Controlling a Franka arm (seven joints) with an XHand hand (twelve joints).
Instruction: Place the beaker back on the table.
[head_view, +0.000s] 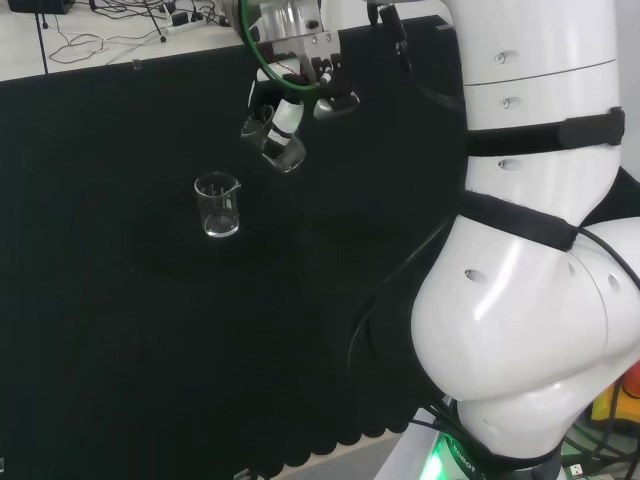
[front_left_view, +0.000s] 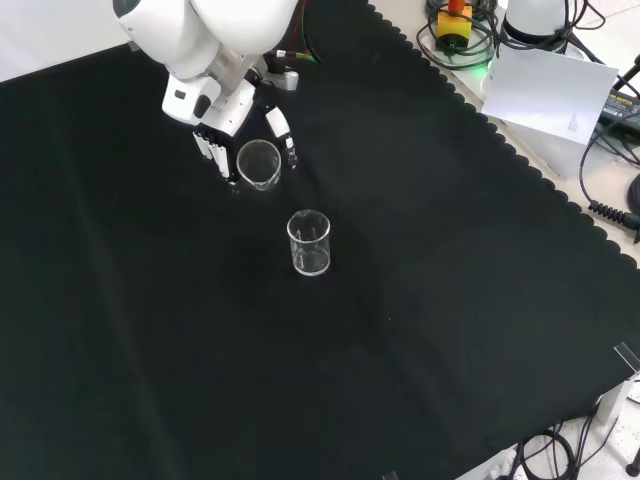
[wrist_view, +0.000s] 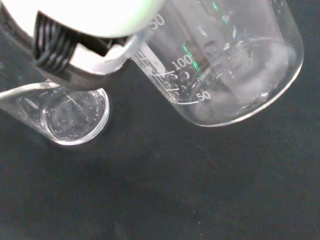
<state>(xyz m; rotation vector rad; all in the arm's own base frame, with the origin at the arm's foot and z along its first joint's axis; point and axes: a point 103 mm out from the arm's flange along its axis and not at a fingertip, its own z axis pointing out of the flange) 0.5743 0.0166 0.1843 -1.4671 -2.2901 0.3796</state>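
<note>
Glass beaker (front_left_view: 259, 165), tilted in the hand's (front_left_view: 222, 122) curled fingers, should be levelled and lowered at eleven o'clock from the standing beaker (front_left_view: 309, 243), well apart.

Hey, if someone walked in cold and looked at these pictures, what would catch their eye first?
Probably the black and white hand, raised above the black cloth and curled round a clear beaker that it holds tilted in the air. Next, a second clear beaker standing upright alone on the cloth, just nearer the camera in the front view.
</note>
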